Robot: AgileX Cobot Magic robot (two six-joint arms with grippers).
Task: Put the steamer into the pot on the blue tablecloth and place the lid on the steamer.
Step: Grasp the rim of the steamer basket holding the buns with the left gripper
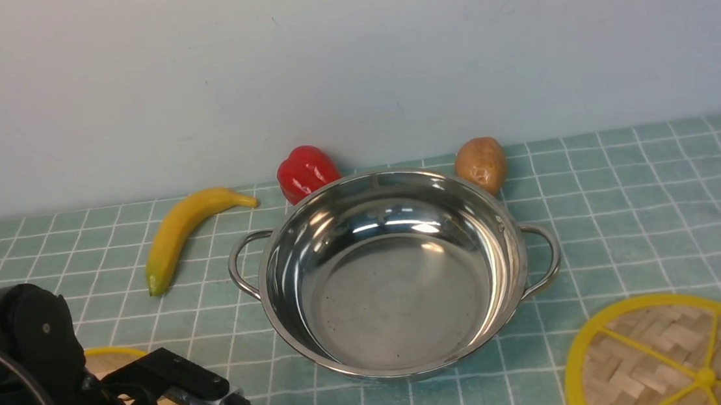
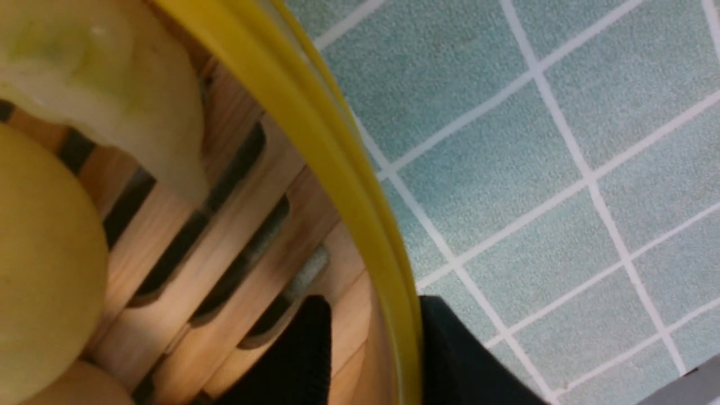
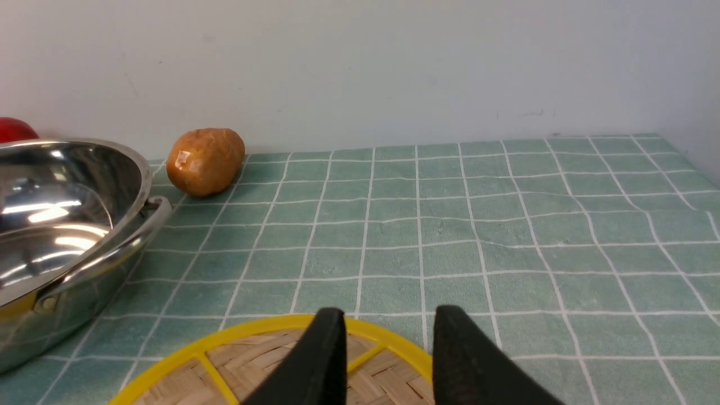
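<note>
Step 1 is in hand: gripping the round bamboo steamer with yellow plastic rims point(image 1: 112, 350), which stands on the pale teal-blue checked tablecloth point(image 1: 648, 203) at 8 o'clock from the wide shiny steel pot point(image 1: 392, 271).

The left gripper point(image 2: 372, 306) straddles the steamer's wall. 1 finger is inside over the slatted floor and 1 is outside against the rim. The jaws stand apart, with a sliver of wood showing beside the inner finger, so no pinch is visible.

The right gripper point(image 3: 388, 312) hangs agape and empty over the flat woven-bamboo lid with yellow spokes point(image 1: 648, 360), at 4 o'clock from the pot.

Your next move likely calls for a firm pinch on the wall, then a level lift toward 2 o'clock. Pale rounded pieces lie inside the steamer and could roll.

The steamer sits upright with its mouth up. Being round, it has no long axis. The empty pot's handles lie at 9 and 3 o'clock.
</note>
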